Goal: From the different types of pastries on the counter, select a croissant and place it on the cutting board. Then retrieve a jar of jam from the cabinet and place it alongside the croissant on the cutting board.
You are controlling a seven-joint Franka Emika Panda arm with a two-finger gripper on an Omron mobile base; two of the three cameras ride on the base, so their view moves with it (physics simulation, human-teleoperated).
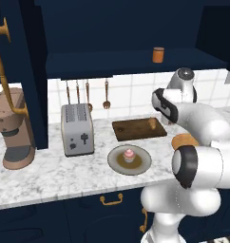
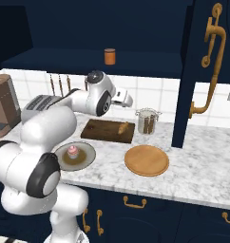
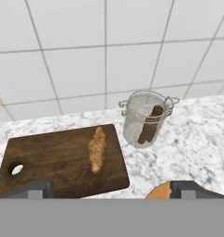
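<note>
Croissant [image 3: 96, 149] lies lengthwise across cutting board [image 3: 49, 159], pointing toward the tiled wall.

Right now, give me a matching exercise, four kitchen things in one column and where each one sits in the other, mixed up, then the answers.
Things:
1. croissant
2. cupcake
3. jam jar
4. toaster

Places:
A. on the cabinet shelf
B. on the counter, left of the board
C. on the cutting board
D. on the grey plate

Pairs: 1-C, 2-D, 3-A, 4-B
</note>
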